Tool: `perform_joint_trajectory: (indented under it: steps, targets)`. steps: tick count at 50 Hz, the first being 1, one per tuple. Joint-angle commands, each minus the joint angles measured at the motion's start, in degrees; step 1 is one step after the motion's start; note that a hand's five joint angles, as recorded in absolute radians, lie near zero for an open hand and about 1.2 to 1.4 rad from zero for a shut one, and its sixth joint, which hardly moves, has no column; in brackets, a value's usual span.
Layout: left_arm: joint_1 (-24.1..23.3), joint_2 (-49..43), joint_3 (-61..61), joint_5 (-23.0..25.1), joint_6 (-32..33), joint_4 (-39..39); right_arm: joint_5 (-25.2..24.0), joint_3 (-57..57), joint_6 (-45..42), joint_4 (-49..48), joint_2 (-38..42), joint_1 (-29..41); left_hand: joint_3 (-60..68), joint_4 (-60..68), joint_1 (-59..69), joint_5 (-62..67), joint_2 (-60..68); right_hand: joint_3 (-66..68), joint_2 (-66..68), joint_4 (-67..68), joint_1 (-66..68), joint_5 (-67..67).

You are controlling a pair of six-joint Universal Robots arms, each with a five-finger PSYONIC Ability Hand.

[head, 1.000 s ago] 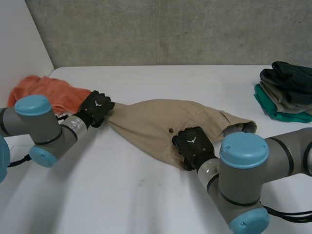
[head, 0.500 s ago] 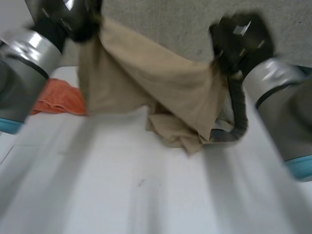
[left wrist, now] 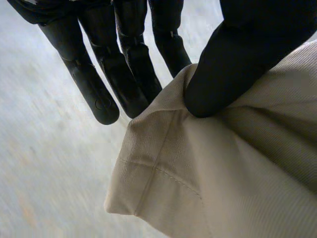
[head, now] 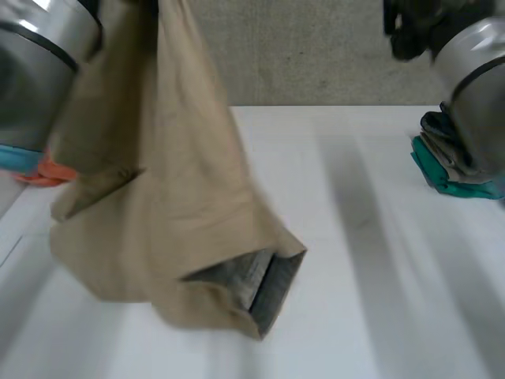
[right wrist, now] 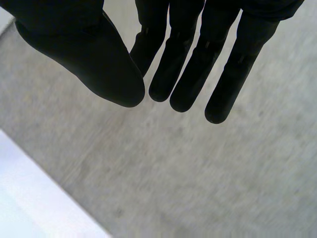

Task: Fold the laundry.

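Above the tabletop (head: 379,237) in the head view, the beige garment (head: 173,197) hangs limp from high on the left. I judge it soft and light. My right hand (head: 410,28) is raised at the far right.

In the left wrist view, my left hand (left wrist: 233,64) pinches a stitched hem corner, thumb against fingers.

In the right wrist view, the fingers (right wrist: 198,74) are straight and empty. I'd take the hanging grey-lined opening's edge next.

Lit softly and evenly. Washed bright across the table (head: 379,237), dimmer on the grey wall (head: 316,47), faintly shaded in folds of the beige cloth (head: 181,205).
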Motion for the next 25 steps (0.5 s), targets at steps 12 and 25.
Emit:
perform_joint_trajectory:
  steps: [12, 25]
  targets:
    - [-0.13, -33.22, 13.24, -0.42, 9.22, 3.04, 0.89, 3.54, 0.58, -2.30, 15.58, 0.40, 11.64, 11.17, 15.13, 13.98, 11.37, -52.23, -51.54, -52.77, -49.23, -52.22]
    - [0.75, -24.87, 2.43, -0.25, 9.13, 5.15, -18.97, 16.21, 0.85, -2.47, 17.06, 6.28, 11.64, 11.17, 15.13, 13.98, 11.37, -44.17, -43.48, -44.71, -41.17, -44.15]
